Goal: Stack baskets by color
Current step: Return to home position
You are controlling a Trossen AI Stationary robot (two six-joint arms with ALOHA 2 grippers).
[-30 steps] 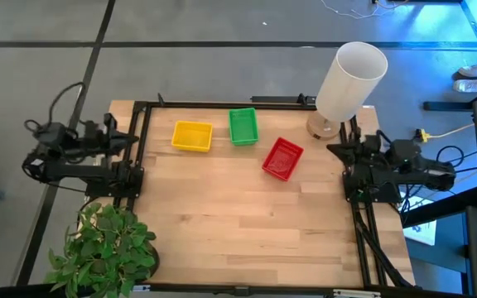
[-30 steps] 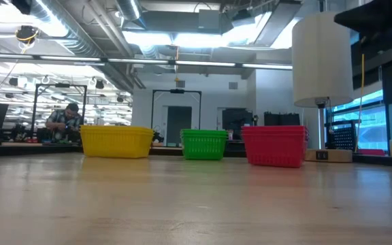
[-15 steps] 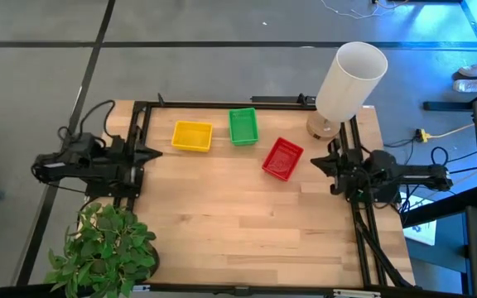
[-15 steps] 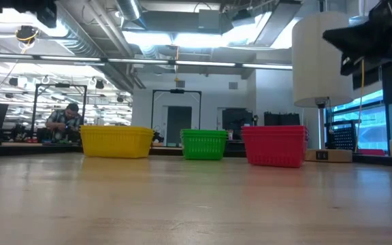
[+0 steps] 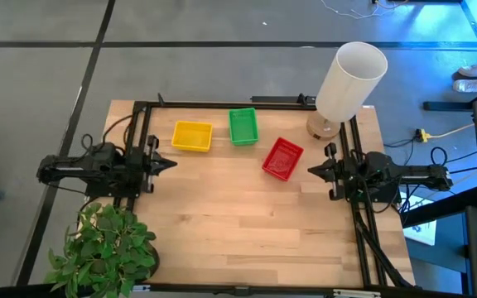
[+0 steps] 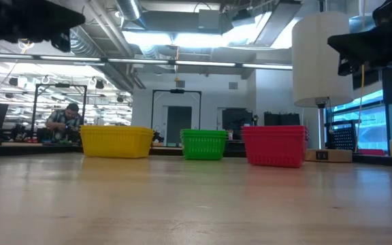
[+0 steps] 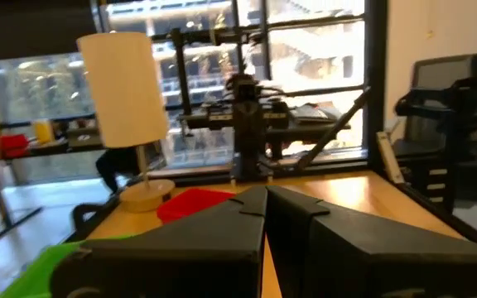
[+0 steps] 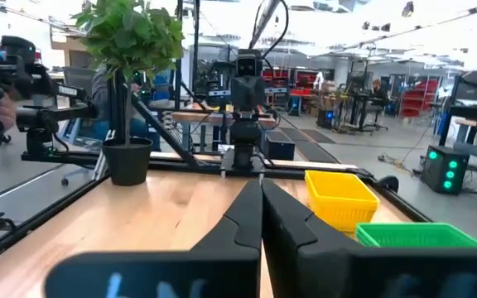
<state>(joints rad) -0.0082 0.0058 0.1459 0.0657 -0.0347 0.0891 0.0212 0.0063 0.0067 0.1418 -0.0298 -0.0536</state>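
Three stacks of baskets rest on their bases on the far part of the wooden table: yellow (image 5: 192, 136) at the left, green (image 5: 243, 126) in the middle, red (image 5: 282, 158) at the right; they also show as yellow (image 6: 116, 142), green (image 6: 203, 144) and red (image 6: 273, 145) in the low view. My left gripper (image 5: 171, 163) is shut at the table's left edge, pointing level toward the right, with nothing in it. My right gripper (image 5: 311, 170) is shut at the right edge, pointing left, a little short of the red baskets.
A tall white cylinder on a round wooden foot (image 5: 348, 80) stands at the far right corner. A potted green plant (image 5: 104, 248) stands at the near left corner. A dark frame (image 5: 222, 103) runs along the far, left and right edges. The near half of the table (image 5: 247, 232) is bare wood.
Both arms have sunk and stretched out over the table's side edges. My left gripper has gone right toward the table's middle, my right gripper left toward the red baskets. Both have stayed shut. The baskets have kept still.
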